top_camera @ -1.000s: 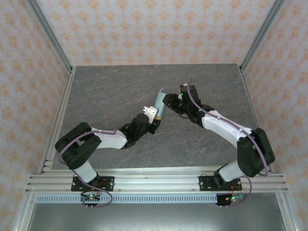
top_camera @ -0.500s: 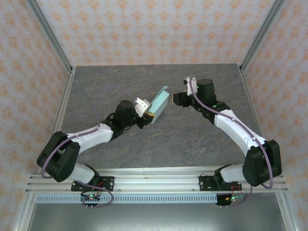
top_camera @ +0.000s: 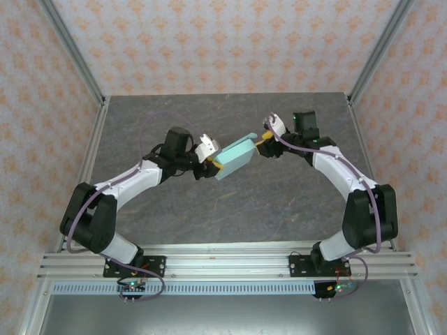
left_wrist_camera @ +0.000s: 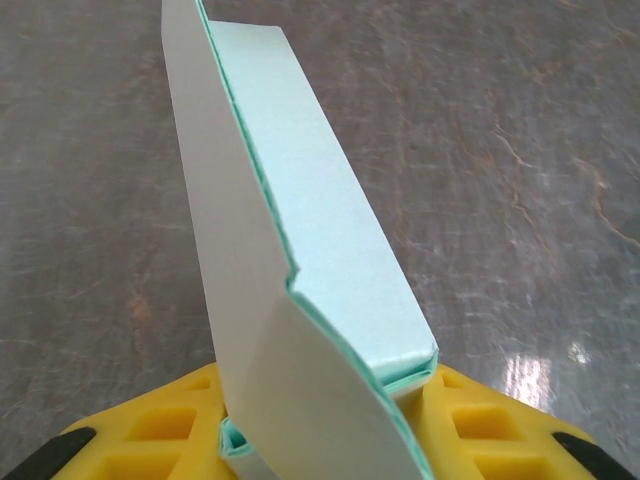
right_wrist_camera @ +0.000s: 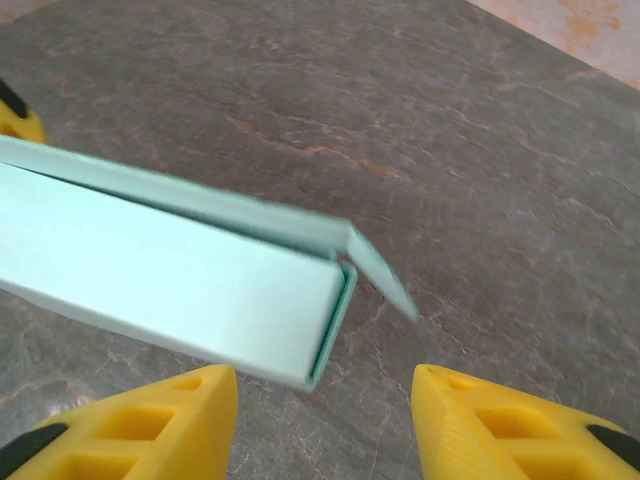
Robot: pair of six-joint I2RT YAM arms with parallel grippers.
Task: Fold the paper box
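The paper box (top_camera: 235, 156) hangs mid-frame over the table (top_camera: 279, 202); it is thin card, light and easily crushed, so I judge its creased edges the safest pinch; my left gripper (top_camera: 212, 159) clamps its lower-left end; the right gripper (top_camera: 263, 144) waits parted at its upper-right end, holding nothing.

No readable text, label, brand or number anywhere.

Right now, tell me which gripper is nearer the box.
Left. The left gripper is shut on one end of the box, gripping it. The right gripper is open at the opposite end, its jaws spread either side of that corner, seemingly not touching.
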